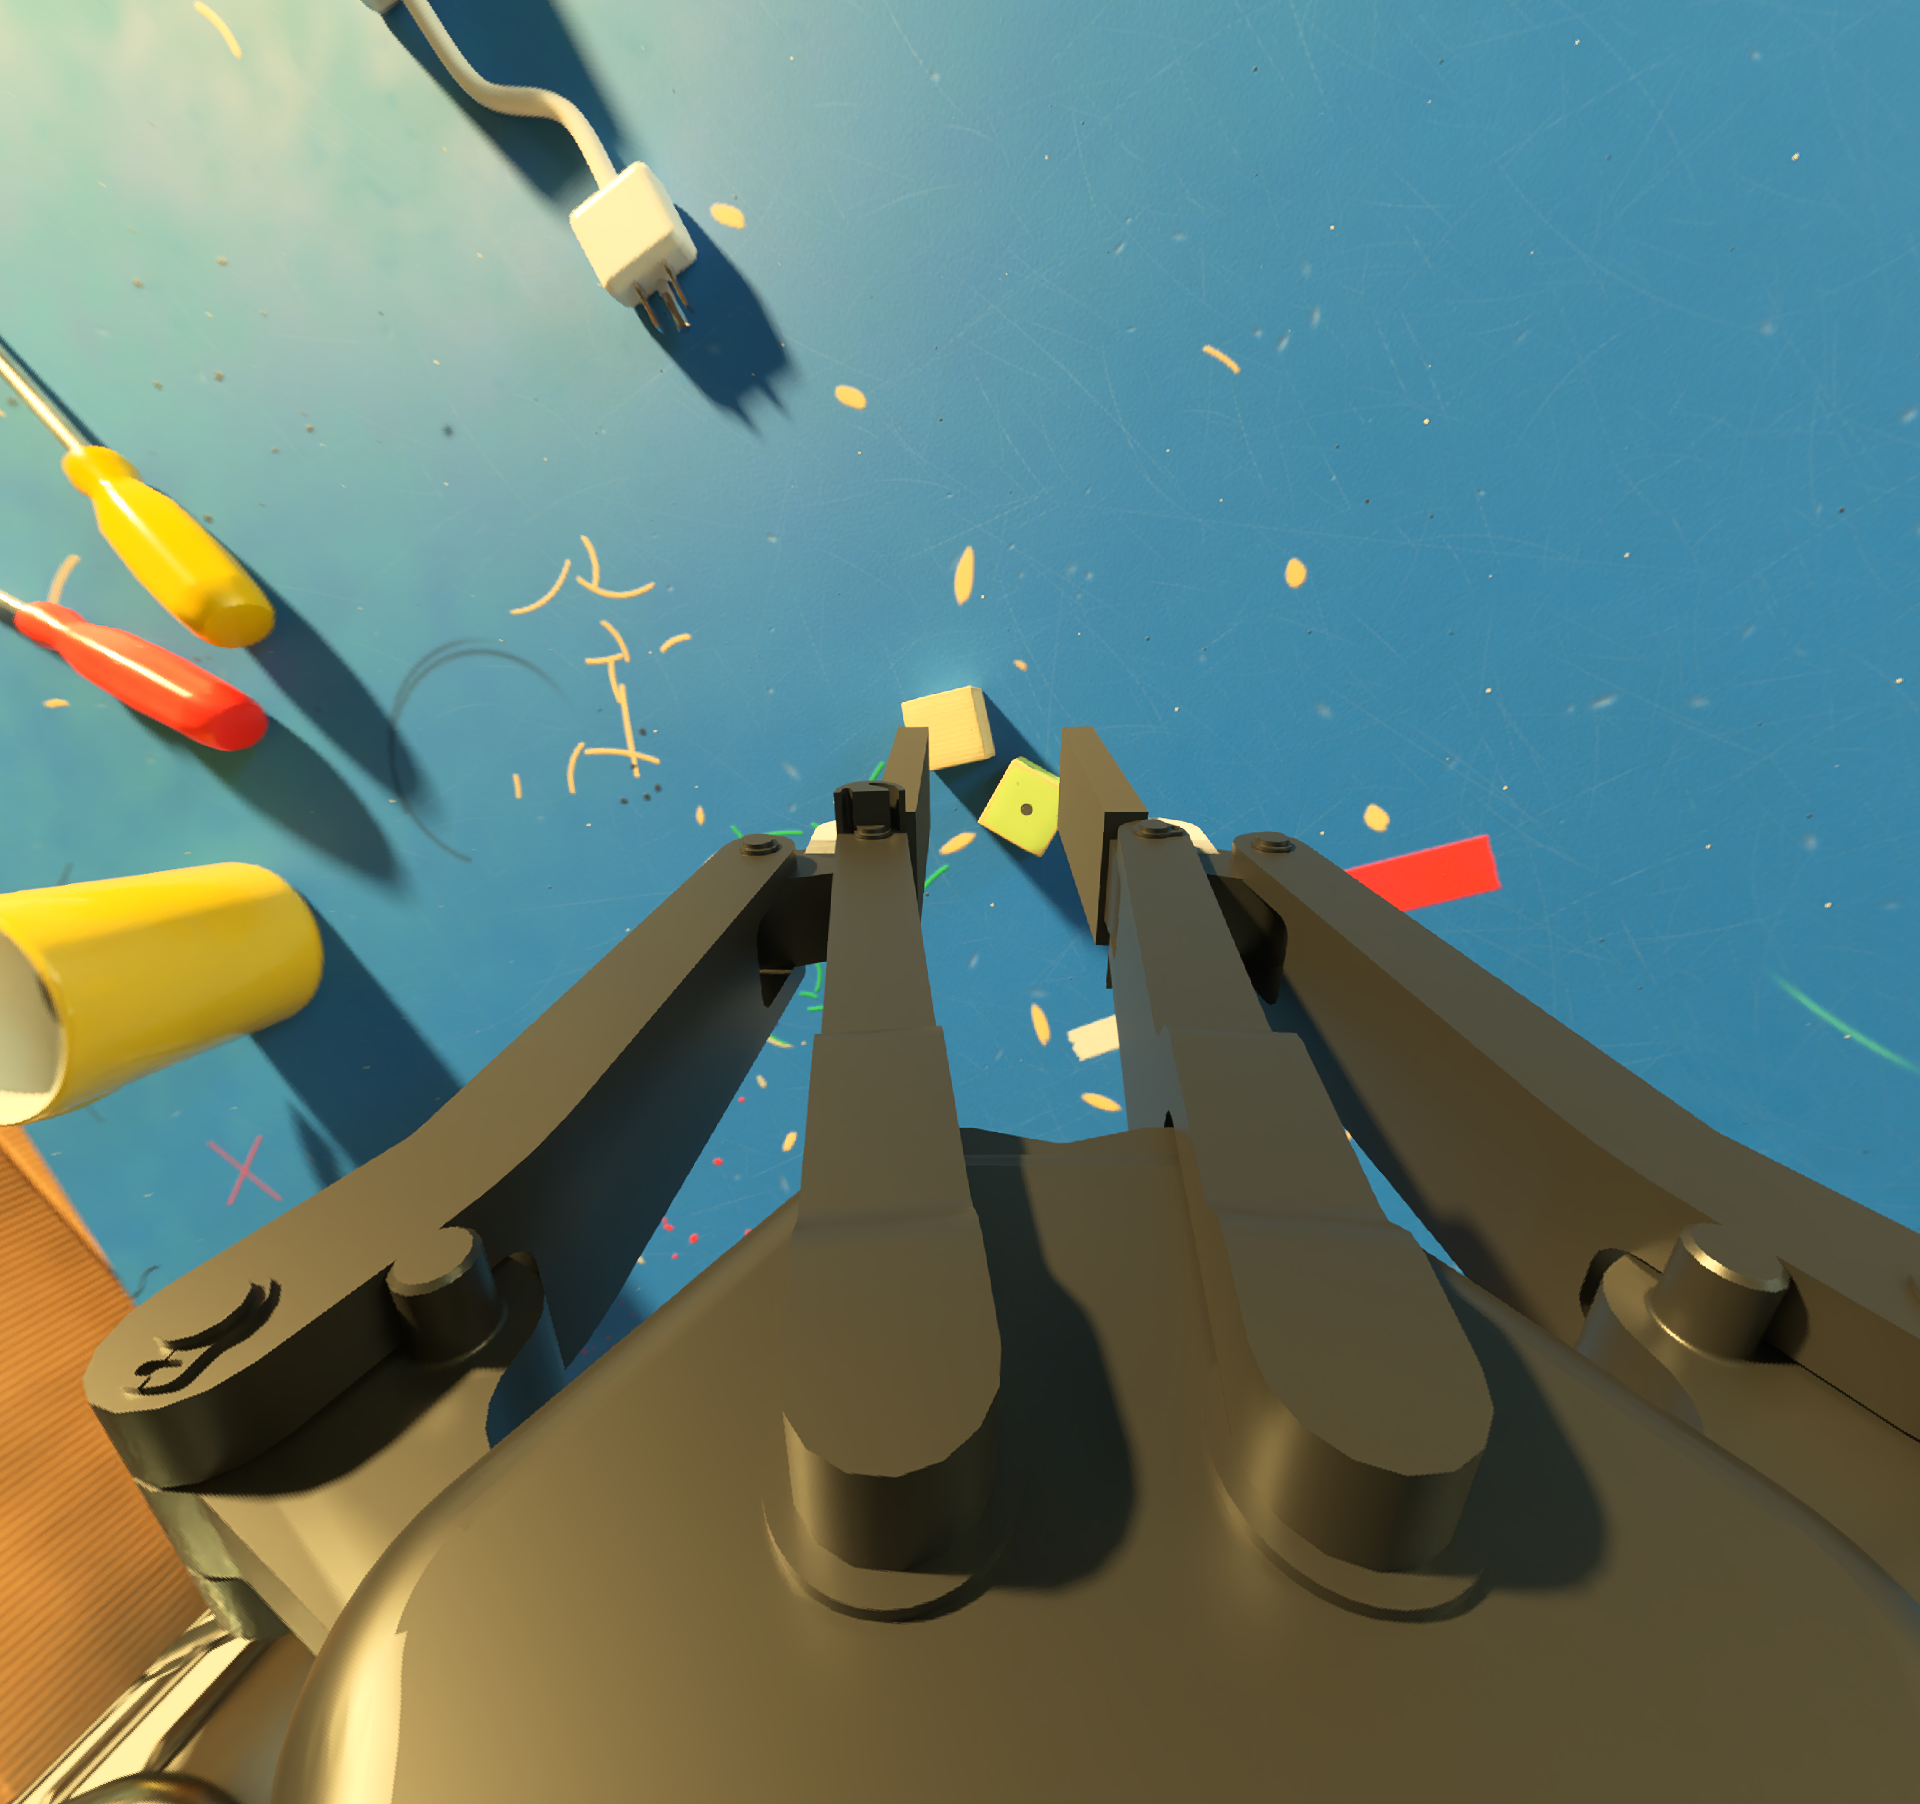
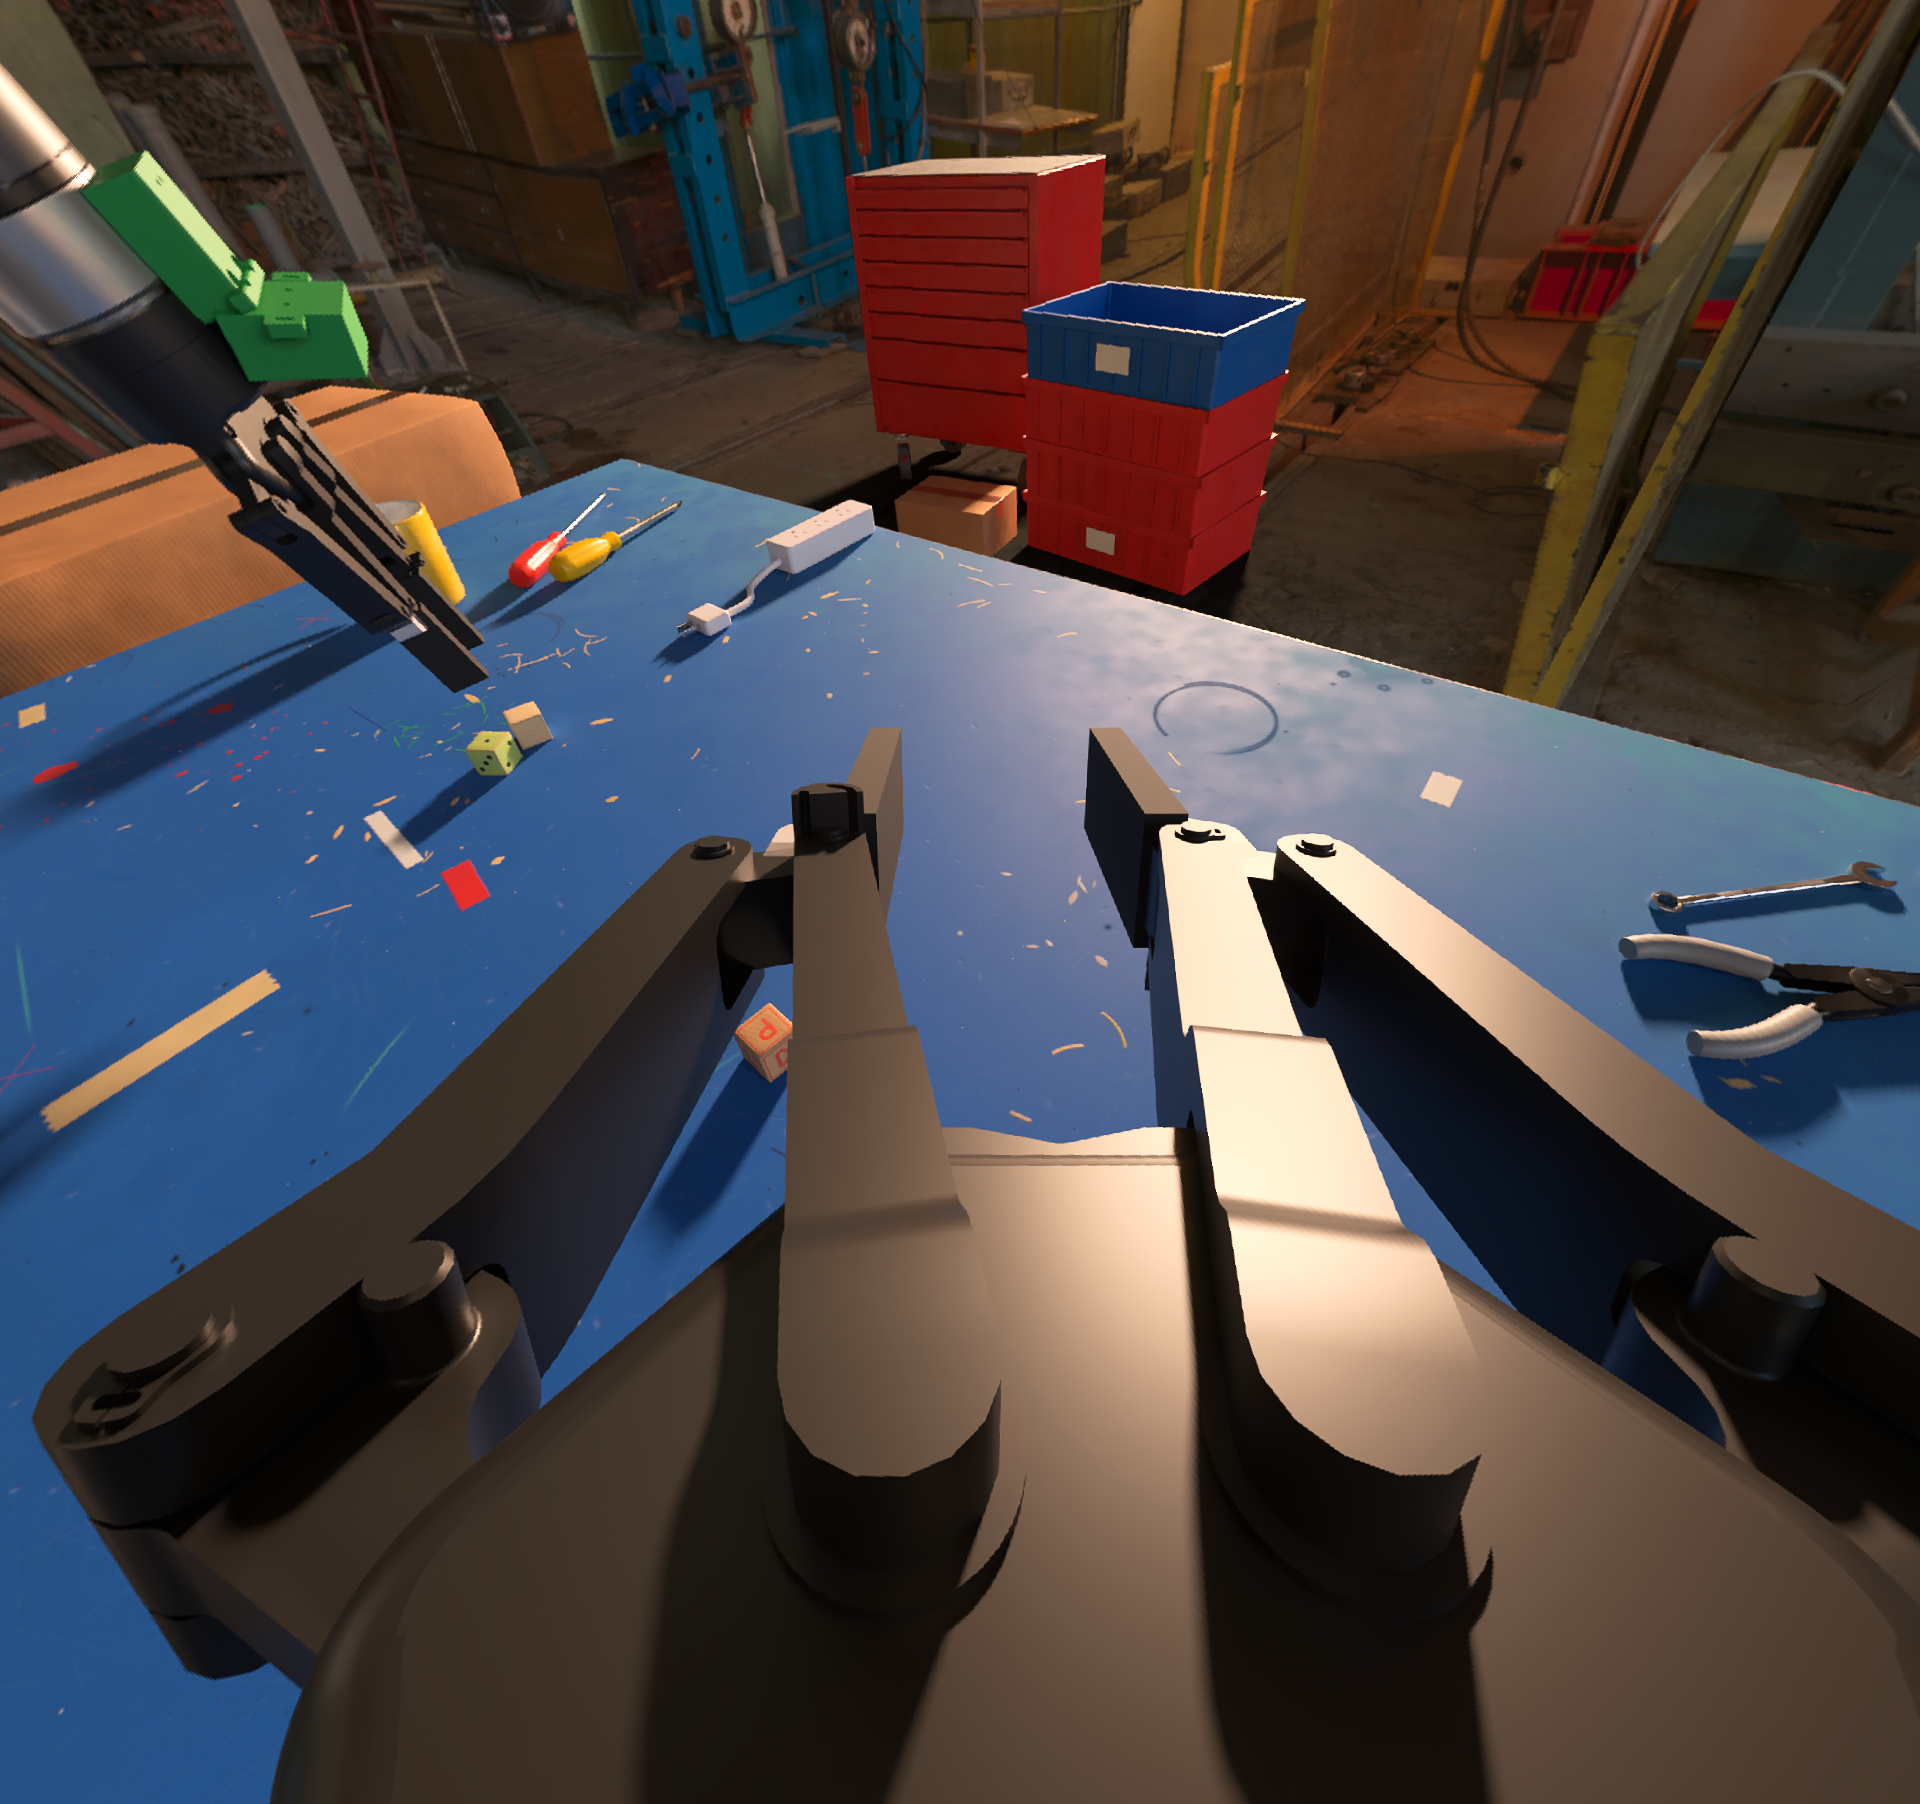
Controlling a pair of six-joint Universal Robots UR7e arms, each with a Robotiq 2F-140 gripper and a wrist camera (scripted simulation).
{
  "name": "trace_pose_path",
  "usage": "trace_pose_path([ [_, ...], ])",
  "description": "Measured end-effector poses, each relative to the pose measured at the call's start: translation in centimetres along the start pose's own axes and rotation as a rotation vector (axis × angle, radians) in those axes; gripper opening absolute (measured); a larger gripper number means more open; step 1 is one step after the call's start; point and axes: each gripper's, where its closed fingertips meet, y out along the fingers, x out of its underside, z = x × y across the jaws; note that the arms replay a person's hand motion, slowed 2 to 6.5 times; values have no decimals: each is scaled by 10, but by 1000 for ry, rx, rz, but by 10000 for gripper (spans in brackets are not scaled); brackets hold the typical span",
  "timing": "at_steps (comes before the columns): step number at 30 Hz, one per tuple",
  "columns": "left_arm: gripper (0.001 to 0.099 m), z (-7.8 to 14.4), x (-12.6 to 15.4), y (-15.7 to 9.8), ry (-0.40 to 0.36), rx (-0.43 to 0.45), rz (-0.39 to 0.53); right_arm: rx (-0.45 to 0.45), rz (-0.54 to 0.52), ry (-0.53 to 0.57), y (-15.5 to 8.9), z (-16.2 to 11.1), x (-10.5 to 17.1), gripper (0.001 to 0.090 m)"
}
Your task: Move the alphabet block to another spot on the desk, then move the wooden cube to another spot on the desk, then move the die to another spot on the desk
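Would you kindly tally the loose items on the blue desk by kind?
Small cubes: 3 (alphabet block, wooden cube, die)
Screwdrivers: 2 ()
Pliers: 1
Wrench: 1
Power strip: 1
Yellow cup: 1
Total: 9

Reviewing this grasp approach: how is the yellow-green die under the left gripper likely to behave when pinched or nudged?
The die looks rigid and flat-faced, so it should slide, not roll. It is small, probably light, and may skid or twist if the left gripper closes off-centre. The wooden cube sits close beside it, so a nudge could bump that.

Pale matt wooden cube (image 1: pixel 948 726); scuffed, seemingly painted desk (image 1: pixel 1455 300)
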Motion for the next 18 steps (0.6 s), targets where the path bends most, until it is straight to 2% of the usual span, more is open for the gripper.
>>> trace_pose_path([
  [10,368,3,-1,23,-76,116,-45,9,-32,-5,5,0,5,478],
  [18,370,-5,-1,36,-129,113,-75,18,-52,-14,9,0,7,479],
])
